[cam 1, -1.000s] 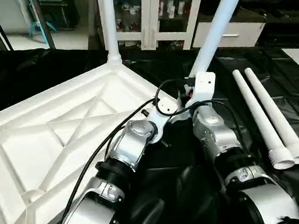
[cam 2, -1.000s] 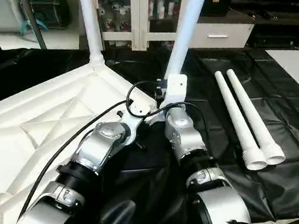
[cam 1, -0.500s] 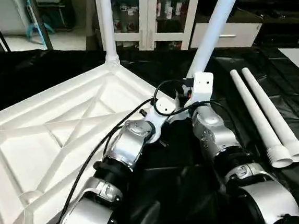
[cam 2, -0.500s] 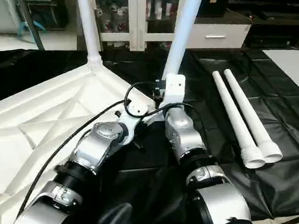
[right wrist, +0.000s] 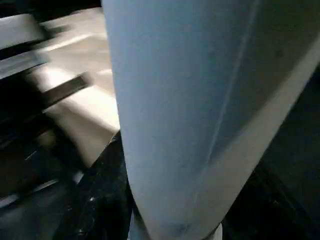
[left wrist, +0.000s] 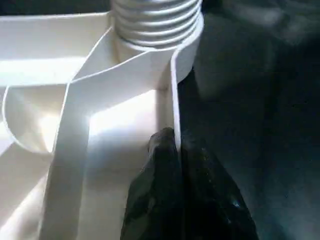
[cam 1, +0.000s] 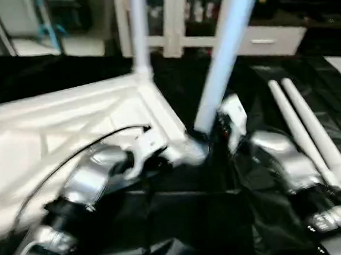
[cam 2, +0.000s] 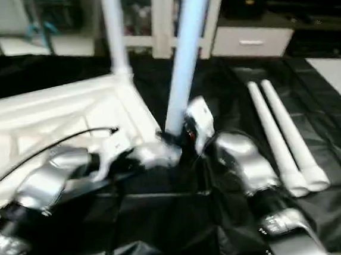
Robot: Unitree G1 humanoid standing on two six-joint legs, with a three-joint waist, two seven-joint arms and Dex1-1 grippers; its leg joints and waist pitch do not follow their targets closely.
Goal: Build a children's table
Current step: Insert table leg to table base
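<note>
The children's table lies upside down as a white ribbed top [cam 1: 51, 132] on the left. One white leg [cam 1: 140, 34] stands upright in its far corner socket. A second leg [cam 1: 229, 45] leans steeply, its base at the near corner socket [cam 1: 195, 144]. My right gripper [cam 1: 215, 129] is shut on this leg low down, and the leg [right wrist: 190, 100] looms close in the right wrist view. My left gripper [left wrist: 175, 137] is shut on the top's rim [left wrist: 172, 90], just below the leg's threaded end [left wrist: 155, 25] in the socket.
Two loose white legs [cam 1: 314, 133] lie side by side on the black sheet [cam 1: 190, 221] at the right. A white cabinet with glass doors [cam 1: 178, 13] and a drawer unit [cam 1: 270, 38] stand behind.
The held leg has swung more upright, and its base now sits at the near corner socket. My forearms have spread apart. The head camera has also shifted.
</note>
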